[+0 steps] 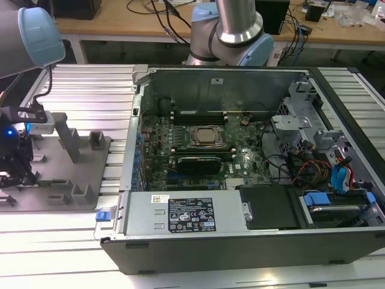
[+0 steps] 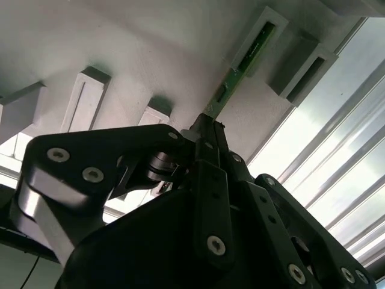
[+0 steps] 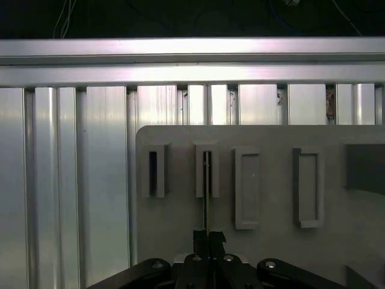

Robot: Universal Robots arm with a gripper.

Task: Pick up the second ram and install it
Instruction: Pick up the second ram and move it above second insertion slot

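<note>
Over the grey fixture plate [image 3: 271,138], the gripper [image 2: 207,123] pinches the second ram [image 2: 239,69] — slotted holders [image 2: 304,69] flank it

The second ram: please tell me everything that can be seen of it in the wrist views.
The second ram is a long, thin green circuit board with small parts on its face. It stands on its edge, so the first wrist view shows it as a thin line. Its far end sits in a slotted grey holder on the grey fixture plate. The gripper is shut on its near end.
</note>
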